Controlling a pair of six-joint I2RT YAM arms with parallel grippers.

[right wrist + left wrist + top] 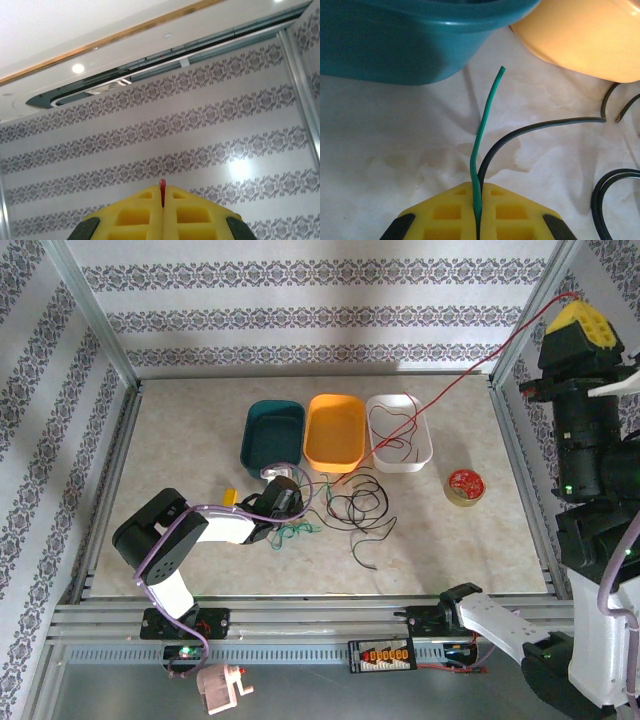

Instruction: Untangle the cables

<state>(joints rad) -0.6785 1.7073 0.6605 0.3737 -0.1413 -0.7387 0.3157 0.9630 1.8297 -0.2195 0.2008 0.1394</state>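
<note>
Cables (358, 508) are sitting in a loose heap at the middle of the overhead frame, on the tabletop (180, 440) just below the row of coloured tubs.

I've got the right tool (573, 304) clenched on the red cable (470, 376) way up in the upper right corner. That strand runs taut on a diagonal, down across the white bin (426, 448) and into the heap (in the wrist view its tip pokes out between the closed yellow fingers).

The left tool (283, 502) is low at centre-left, just under the teal bin (250, 440), and it's clamped on the green cable (486, 125). A black cable (545, 125) dives in right beside the green at the jaw line. I can't tell if it's pinched too.

My read is that I'm mid-separation, with red lifted out of the pile while the left side anchors green. Next move is probably laying red down in the white bin, watching whether the black loops drag along with it. If they do, I'd say back off and shake it loose rather than yank, since those thin wires will likely cinch into a knot.
</note>
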